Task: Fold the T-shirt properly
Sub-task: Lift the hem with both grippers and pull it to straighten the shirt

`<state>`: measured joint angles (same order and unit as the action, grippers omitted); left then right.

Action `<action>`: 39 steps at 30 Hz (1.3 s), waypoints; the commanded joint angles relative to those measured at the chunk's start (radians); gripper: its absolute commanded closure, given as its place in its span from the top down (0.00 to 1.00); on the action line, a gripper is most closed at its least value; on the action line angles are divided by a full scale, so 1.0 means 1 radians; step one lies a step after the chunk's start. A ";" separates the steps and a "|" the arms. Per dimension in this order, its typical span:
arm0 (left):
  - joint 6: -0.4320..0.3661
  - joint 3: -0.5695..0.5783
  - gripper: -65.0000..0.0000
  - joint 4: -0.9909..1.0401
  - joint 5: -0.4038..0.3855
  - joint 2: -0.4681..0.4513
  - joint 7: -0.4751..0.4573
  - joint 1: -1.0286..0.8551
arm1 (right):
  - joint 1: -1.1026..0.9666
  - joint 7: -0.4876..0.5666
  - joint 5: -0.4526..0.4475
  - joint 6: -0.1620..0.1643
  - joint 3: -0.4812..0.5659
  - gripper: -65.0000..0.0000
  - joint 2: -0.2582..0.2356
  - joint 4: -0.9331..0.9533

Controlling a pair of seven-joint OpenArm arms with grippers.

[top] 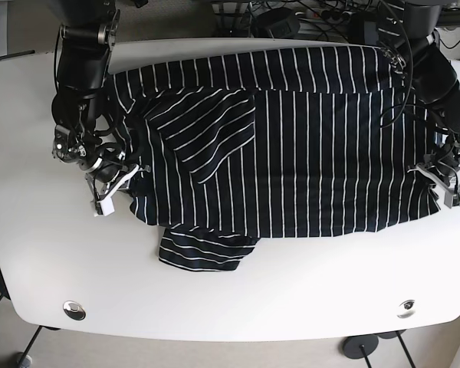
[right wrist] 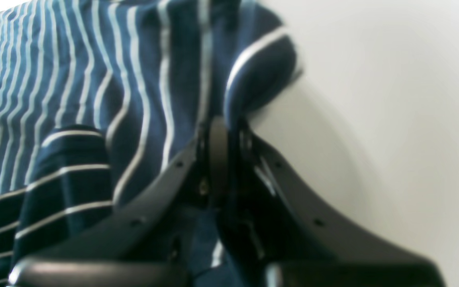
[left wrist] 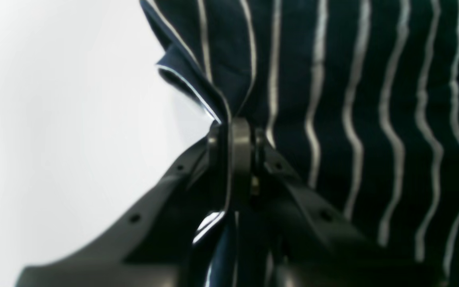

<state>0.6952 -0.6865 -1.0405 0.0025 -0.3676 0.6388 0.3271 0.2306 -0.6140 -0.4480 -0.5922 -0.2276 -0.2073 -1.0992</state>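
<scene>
pinching left: left gripper (left wrist: pixel 235 131) jaws closed on a bunched edge of the navy t-shirt with thin white stripes (left wrist: pixel 373 99)
pinching right: right gripper (right wrist: pixel 221 131) jaws closed on a rounded fold of the same cloth
shirt place: spread across the white rounded table (top: pixel 230 299), one sleeve folded over the chest, another poking out at the near hem
texture: soft knit, stripes wavy where it gathers
</scene>
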 commanded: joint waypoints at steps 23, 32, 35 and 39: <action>0.003 0.218 0.01 -0.119 -0.014 0.032 0.224 0.835 | 0.893 -0.275 -0.010 0.054 0.106 0.02 -0.177 -0.057; 0.003 0.218 0.01 -0.001 -0.019 0.005 0.189 0.982 | 1.075 -0.330 -0.019 0.051 0.152 0.02 -0.182 0.038; 0.003 0.201 0.01 -0.001 -0.022 0.002 0.184 0.880 | 0.972 -0.358 -0.019 0.051 0.083 0.02 -0.182 -0.092; 0.003 0.098 0.01 -0.148 -0.020 0.002 0.186 0.626 | 0.677 -0.427 -0.019 0.051 -0.019 0.02 -0.172 -0.309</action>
<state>0.7036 -0.5934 -1.1610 -0.0040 -0.3443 0.8680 0.8860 0.8547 -1.0660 -0.4618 -0.5446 -0.2497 -0.3641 -1.3888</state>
